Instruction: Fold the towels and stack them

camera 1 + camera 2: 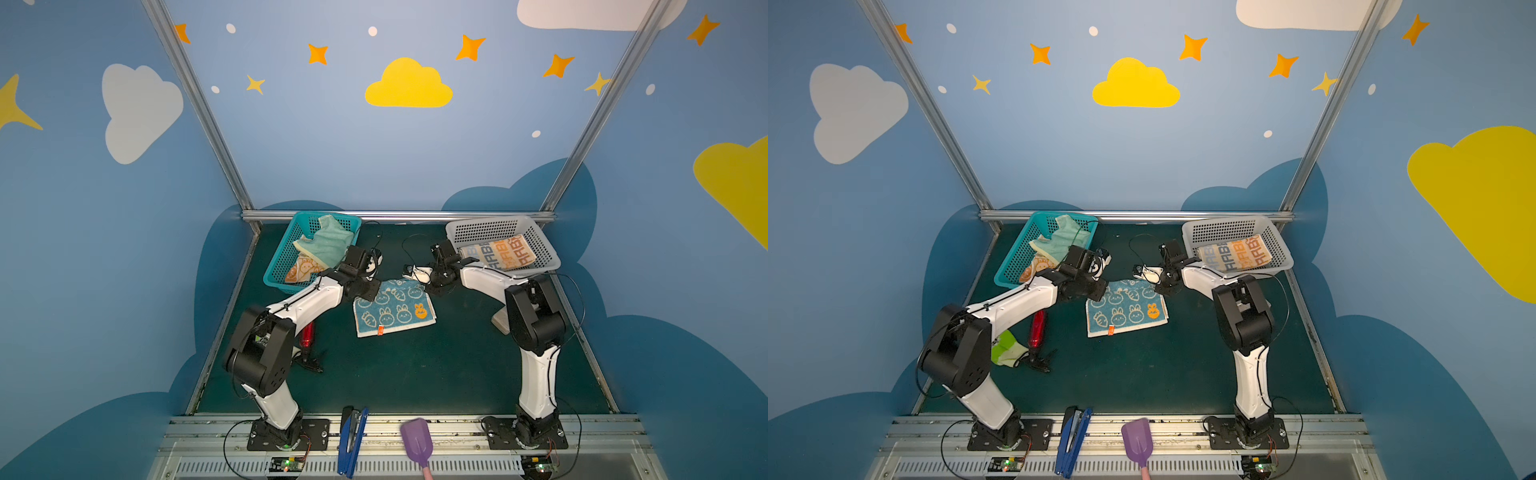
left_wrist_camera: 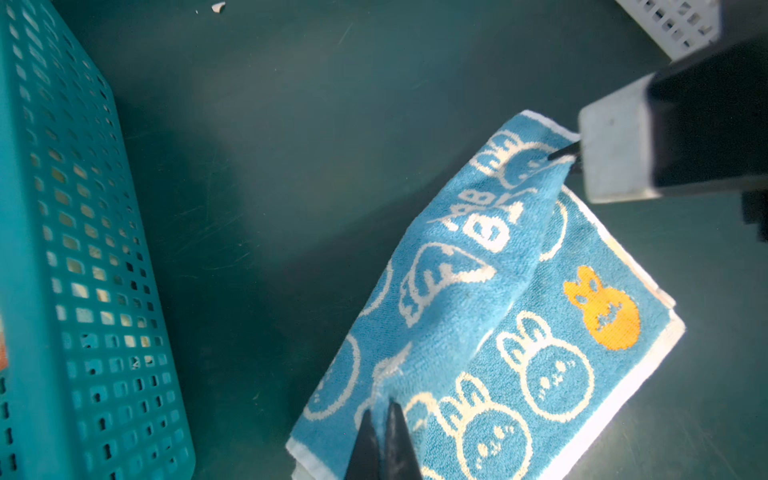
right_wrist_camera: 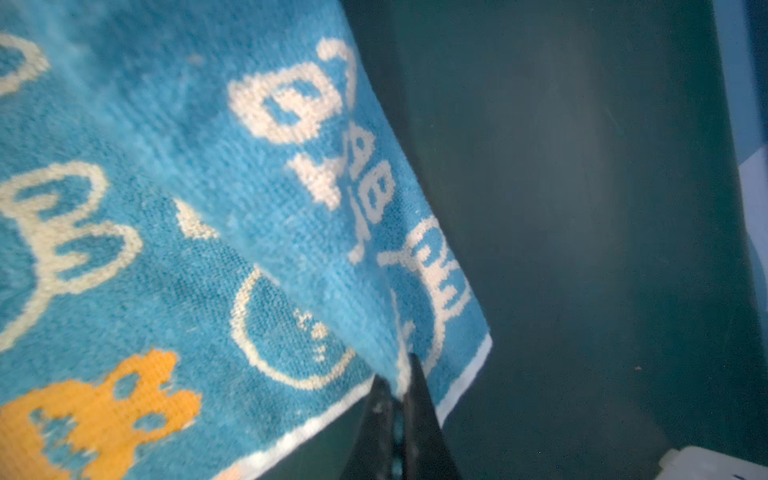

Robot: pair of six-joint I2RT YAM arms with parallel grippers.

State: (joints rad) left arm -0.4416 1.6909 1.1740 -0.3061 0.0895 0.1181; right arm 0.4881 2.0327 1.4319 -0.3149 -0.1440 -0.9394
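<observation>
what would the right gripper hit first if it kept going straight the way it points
The blue rabbit towel it pinches: cloth lies straight ahead of the right gripper; depth beyond is unclear.

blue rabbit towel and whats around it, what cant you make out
- Both top views: the mint towel covers most of the orange rabbit towel.
- A top view: the left arm covers part of the green glove.
- A top view: the right arm hides most of the grey block.
- Left wrist view: the frame edge cuts off the left end effector.
- Right wrist view: too close and blurred to count the blue rabbit towel layers.
</observation>
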